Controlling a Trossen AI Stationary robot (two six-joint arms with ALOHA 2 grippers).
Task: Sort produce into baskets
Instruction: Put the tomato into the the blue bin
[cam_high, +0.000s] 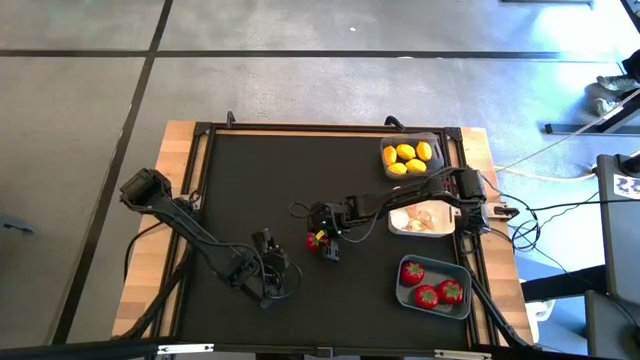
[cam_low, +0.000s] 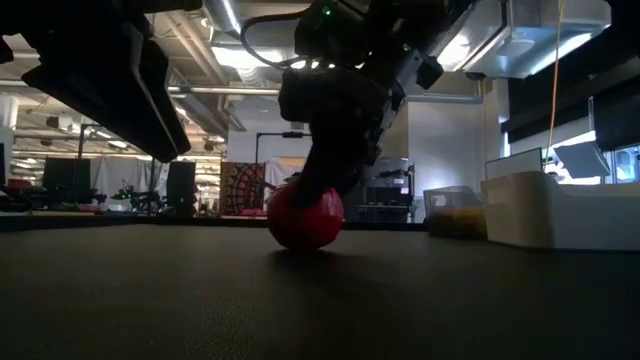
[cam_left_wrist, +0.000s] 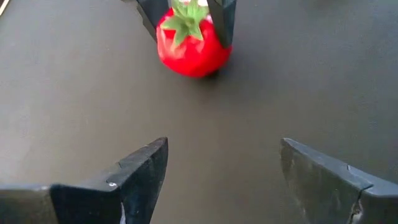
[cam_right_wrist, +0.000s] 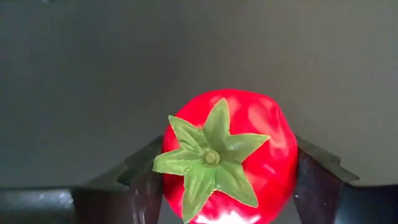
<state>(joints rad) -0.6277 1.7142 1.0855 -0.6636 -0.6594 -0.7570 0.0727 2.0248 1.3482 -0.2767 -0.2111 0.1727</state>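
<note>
Black matting (cam_high: 300, 180) is covering the wooden table, and a dim workshop with ceiling lights is showing beyond it in the low view. Near the mat's middle, the right gripper (cam_high: 322, 241) is reaching down over a red tomato (cam_right_wrist: 231, 155) with a green star-shaped top; its two fingers (cam_right_wrist: 134, 180) are standing on either side of the fruit, pressing against its flanks while it is sitting on the mat. The left gripper (cam_left_wrist: 221, 177) is hanging nearby with its fingers spread wide and nothing between them, facing that same tomato. Along the right side, three baskets are sitting in a row: a dark grey basket (cam_high: 436, 141) is holding yellow lemons (cam_high: 410, 158), a white basket (cam_high: 392, 222) is holding pale garlic bulbs (cam_high: 424, 220), and a blue-grey basket (cam_high: 402, 294) is holding three more tomatoes (cam_high: 432, 284).
</note>
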